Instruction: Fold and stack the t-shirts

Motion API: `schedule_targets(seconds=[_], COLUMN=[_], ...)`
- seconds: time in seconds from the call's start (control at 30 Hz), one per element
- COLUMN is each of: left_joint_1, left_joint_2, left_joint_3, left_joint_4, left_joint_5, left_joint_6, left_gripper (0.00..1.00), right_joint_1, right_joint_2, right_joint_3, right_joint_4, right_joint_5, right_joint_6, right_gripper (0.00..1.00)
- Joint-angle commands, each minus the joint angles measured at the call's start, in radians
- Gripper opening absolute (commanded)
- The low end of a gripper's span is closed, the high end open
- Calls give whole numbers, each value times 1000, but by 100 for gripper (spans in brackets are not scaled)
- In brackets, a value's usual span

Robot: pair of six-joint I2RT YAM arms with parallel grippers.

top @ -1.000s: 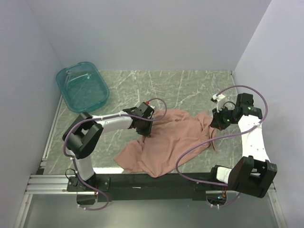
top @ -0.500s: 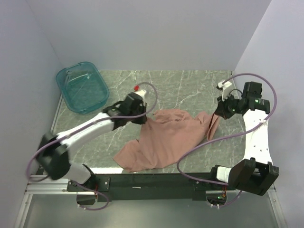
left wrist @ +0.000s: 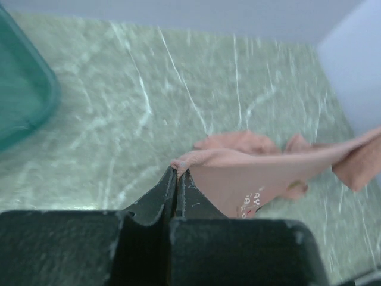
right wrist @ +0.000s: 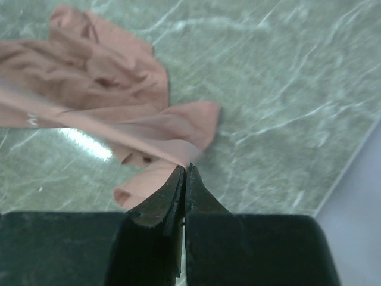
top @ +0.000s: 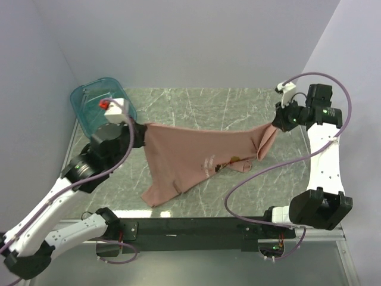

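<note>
Top view: the pink t-shirt (top: 190, 156) is stretched across the middle of the frame between my two arms, its upper edge drawn into a nearly straight line from centre left to upper right. The left gripper (top: 140, 133) sits at centre left, and its wrist partly covers the teal tub (top: 89, 110) that occupies the upper left corner of the green marbled table (top: 226, 107). Its jaws are clenched on the shirt's left end. In the left wrist view I see the two black fingers (left wrist: 166, 190) meeting, with a fold of pink cloth pinched at their tips. The right gripper (top: 276, 123), in the upper right of the top view, grasps the shirt's right end in the same way. In the right wrist view its jaws are pressed together on a narrow bunch of fabric. Below the taut edge the cloth hangs and trails toward the lower centre of the top view, where its lowest corner rests on the table, left of centre. A small orange-brown graphic (top: 236, 159) faces upward right of centre, with a line of white text (top: 208, 164) just to its left. A sleeve (top: 265, 142) droops directly beneath the right gripper. The shirt is unfolded, and I cannot tell how much of its middle touches the table.
</note>
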Motion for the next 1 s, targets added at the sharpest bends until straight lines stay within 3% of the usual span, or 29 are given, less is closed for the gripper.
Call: schedule_targets(seconds=[0.0, 0.2, 0.33, 0.43, 0.5, 0.6, 0.8, 0.97], left_joint_1=[7, 7, 7, 7, 7, 6, 6, 6], left_joint_2=[-76, -43, 69, 193, 273, 322, 263, 214], left_joint_3=[35, 215, 465, 710, 880, 1017, 990, 939], left_joint_4=[32, 156, 248, 253, 265, 331, 517, 515], left_joint_5=[-147, -82, 49, 179, 268, 328, 391, 345], left_joint_6=[56, 221, 345, 389, 399, 403, 370, 386], left_gripper=[0, 0, 1, 1, 1, 1, 1, 1], right_joint_1=[4, 7, 16, 17, 16, 16, 2, 2], right_joint_2=[9, 66, 83, 68, 23, -34, -46, -32], right_joint_3=[131, 428, 733, 890, 918, 939, 1056, 1065], right_joint_4=[28, -58, -59, 49, 196, 380, 560, 630], right_joint_5=[29, -15, -23, 38, 93, 190, 304, 316], right_joint_6=[9, -44, -36, 17, 45, 82, 133, 151], right_gripper=[0, 0, 0, 0, 0, 0, 0, 0])
